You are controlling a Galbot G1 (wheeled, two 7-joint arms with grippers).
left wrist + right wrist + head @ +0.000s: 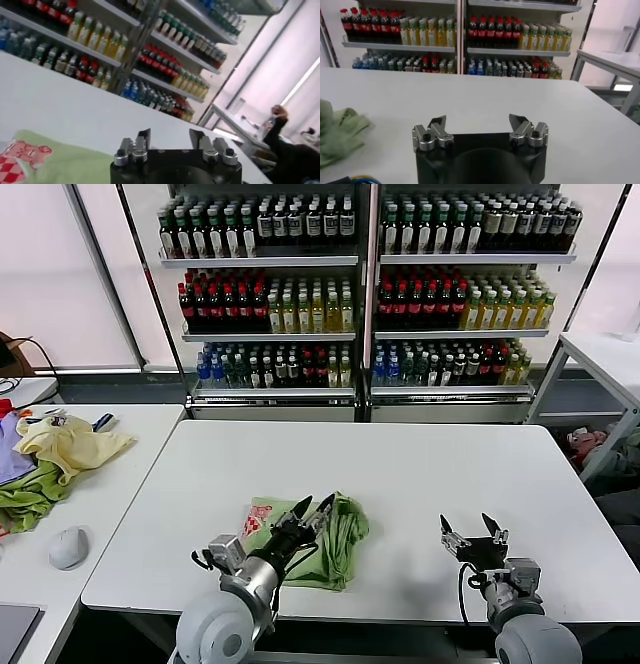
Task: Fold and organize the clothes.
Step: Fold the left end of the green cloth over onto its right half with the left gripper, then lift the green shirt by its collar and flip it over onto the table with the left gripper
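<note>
The sage-green polo shirt lies folded into a small bundle near the front of the white table, its red-and-white patch showing at its left end. It also shows in the left wrist view and at the edge of the right wrist view. My left gripper is open and empty, raised just over the bundle. My right gripper is open and empty over bare table, well to the right of the shirt.
A side table on the left holds a pale yellow garment, a darker green cloth and a white mouse. Drink shelves stand behind the table. Another white table stands at the right.
</note>
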